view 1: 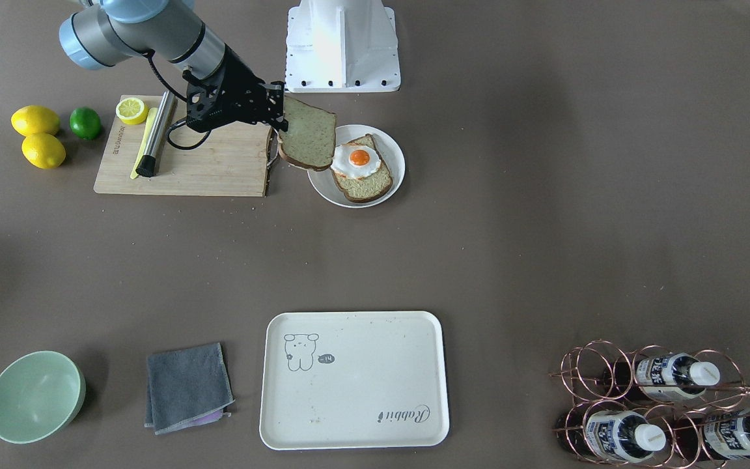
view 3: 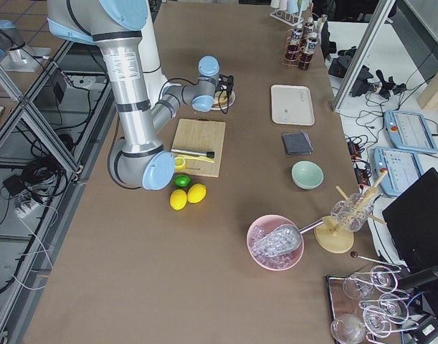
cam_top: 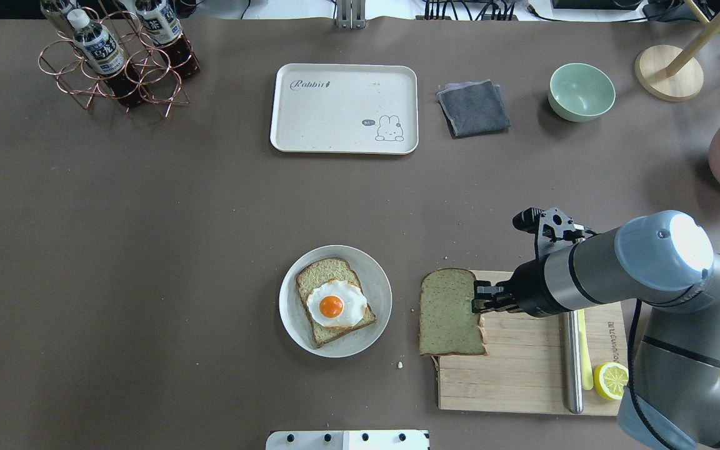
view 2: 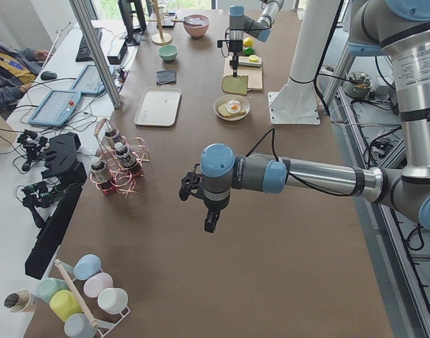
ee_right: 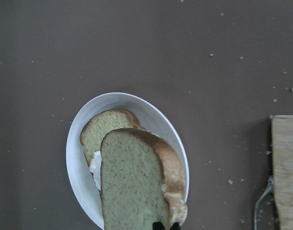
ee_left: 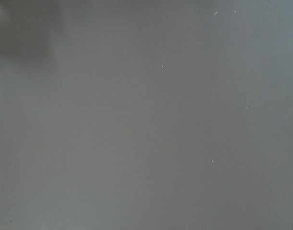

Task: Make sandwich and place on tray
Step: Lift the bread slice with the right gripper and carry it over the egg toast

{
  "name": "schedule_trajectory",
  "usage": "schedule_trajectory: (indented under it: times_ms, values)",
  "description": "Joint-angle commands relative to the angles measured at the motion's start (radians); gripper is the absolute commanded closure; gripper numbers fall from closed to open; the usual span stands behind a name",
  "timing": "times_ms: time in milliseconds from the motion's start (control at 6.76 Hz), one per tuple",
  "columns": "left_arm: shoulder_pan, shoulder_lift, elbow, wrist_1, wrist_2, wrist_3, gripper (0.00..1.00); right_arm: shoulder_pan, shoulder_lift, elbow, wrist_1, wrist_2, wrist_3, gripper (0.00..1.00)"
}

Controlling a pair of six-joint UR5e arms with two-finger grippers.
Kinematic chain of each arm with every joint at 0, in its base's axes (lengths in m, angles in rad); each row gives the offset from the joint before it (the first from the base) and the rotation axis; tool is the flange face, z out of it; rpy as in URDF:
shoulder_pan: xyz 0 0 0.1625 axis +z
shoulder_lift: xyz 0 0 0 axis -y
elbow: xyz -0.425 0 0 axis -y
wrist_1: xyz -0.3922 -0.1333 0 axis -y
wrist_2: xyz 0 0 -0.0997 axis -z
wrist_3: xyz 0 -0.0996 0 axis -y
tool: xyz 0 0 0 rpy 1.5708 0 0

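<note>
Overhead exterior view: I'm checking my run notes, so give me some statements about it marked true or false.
1. The right gripper holds the held bread slice by one edge. True.
2. The fried egg lies on the tray. False: it lies on the lower bread slice on the round plate.
3. A halved lemon sits on the cutting board. True.
4. The green bowl lies between the tray and the grey cloth. False: the grey cloth lies between the tray and the green bowl.
</note>
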Motion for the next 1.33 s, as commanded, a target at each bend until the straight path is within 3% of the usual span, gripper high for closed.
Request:
schedule_trajectory:
  times_ms: [0,296,592,887,1183]
  values:
    - [0.0,0.001,0.001,0.002,-0.002,0.0,0.02,-0.029,0.145,-0.121,0.003,-0.007,0.019,1.0]
    - [0.0,0.001,0.004,0.002,-0.002,0.0,0.02,-0.032,0.187,-0.177,0.005,-0.006,-0.003,1.0]
    - [0.0,0.001,0.004,0.002,0.0,0.0,0.02,-0.028,0.184,-0.206,0.005,0.008,-0.198,1.0]
    - [0.0,0.001,0.002,0.002,0.0,-0.007,0.02,-0.02,0.186,-0.229,0.017,0.034,-0.257,1.0]
    - [0.0,0.004,0.002,0.002,0.0,-0.008,0.02,-0.022,0.184,-0.373,0.244,0.048,-0.256,1.0]
